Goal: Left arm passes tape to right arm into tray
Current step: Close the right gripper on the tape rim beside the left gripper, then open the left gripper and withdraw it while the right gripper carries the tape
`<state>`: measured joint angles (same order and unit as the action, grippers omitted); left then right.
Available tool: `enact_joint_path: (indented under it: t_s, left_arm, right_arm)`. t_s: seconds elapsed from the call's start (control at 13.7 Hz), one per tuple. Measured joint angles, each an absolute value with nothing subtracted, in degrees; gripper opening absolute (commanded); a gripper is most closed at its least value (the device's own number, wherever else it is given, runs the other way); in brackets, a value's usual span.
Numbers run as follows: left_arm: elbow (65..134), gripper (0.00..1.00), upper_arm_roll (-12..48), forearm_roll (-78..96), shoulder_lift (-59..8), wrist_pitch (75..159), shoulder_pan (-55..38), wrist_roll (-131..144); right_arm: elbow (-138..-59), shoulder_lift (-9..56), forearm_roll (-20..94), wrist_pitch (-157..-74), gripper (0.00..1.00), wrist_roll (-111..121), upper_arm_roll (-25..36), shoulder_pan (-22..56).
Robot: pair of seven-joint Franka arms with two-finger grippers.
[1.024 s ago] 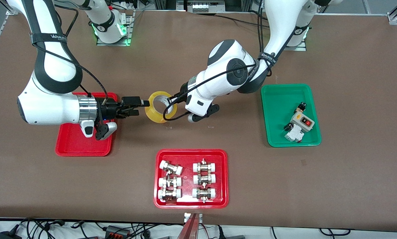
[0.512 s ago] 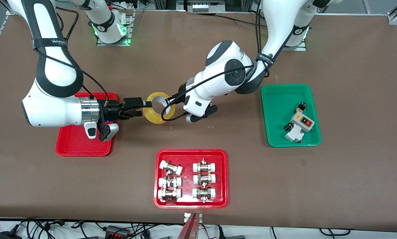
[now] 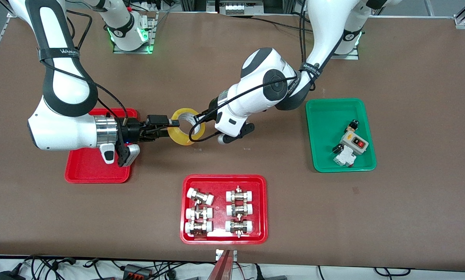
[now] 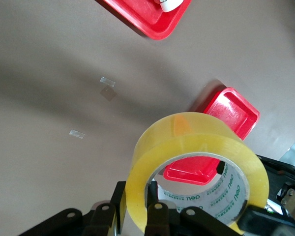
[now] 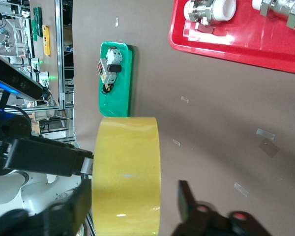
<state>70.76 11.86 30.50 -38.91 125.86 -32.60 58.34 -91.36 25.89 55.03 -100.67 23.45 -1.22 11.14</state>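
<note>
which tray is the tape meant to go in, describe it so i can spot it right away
Start at the brown table and go toward the right arm's end, where the right gripper meets the yellow tape held by the left gripper. The tray lies under that arm's silver wrist. It is red and holds no parts, unlike the red tray of fittings and the green tray.

yellow tape (image 3: 185, 131) aloft, near red tray (image 3: 88, 167)

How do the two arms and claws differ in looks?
Left arm: white with black joints, silver wrist ring, looping black cable, black claw. Right arm: white with large black sections, silver wrist ring, slim black claw. Both carry black lettered straps.
</note>
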Motion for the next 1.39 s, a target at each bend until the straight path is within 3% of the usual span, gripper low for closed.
enact_joint_path:
  t_s: [0.15,0.37,0.51,0.59,0.73,0.8,0.88,0.95,1.24,1.39]
  left_arm:
    - [70.7,0.0,11.84,30.5,-39.22,125.97,-32.6,58.34]
    - [70.67,0.0,11.84,30.5,-39.23,125.97,-32.6,58.34]
    - [70.66,0.09,11.84,30.5,-39.23,125.97,-32.6,58.34]
    - [70.66,0.21,11.84,30.5,-39.24,125.97,-32.6,58.38]
    - [70.64,0.33,11.84,30.5,-39.26,125.97,-32.6,58.55]
    - [70.6,0.47,11.83,30.52,-39.27,125.97,-32.55,58.63]
    - [70.48,0.82,11.83,30.53,-39.27,125.97,-32.47,58.75]
    - [70.35,1.0,11.8,30.54,-39.27,125.97,-32.3,58.76]
    - [69.44,1.0,11.71,30.54,-39.06,124.43,-30.99,58.76]
    - [68.51,1.0,11.56,30.54,-38.23,118.6,-28.84,58.7]
  right_arm:
    - [-91.17,25.9,55.56,-100.5,0.33,23.47,-1.23,11.14]
    - [-91.16,25.91,55.59,-100.49,0.32,23.47,-1.22,11.13]
    - [-91.15,25.91,55.59,-100.49,0.32,23.48,-1.22,11.13]
    - [-91.15,25.91,55.59,-100.5,0.32,23.48,-1.22,11.13]
    - [-91.16,25.92,55.59,-100.5,0.3,23.49,-1.22,11.13]
    - [-91.16,25.96,55.56,-100.51,0.3,23.5,-1.2,11.13]
    - [-91.16,26.05,55.56,-100.51,0.3,23.54,-1.13,11.12]
    - [-91.16,26.15,55.56,-100.51,0.3,23.59,-1.04,11.12]
    - [-91.16,26.34,55.56,-100.51,0.3,23.76,-0.97,11.13]
    - [-91.16,26.35,55.56,-100.51,0.3,23.84,-0.97,11.13]
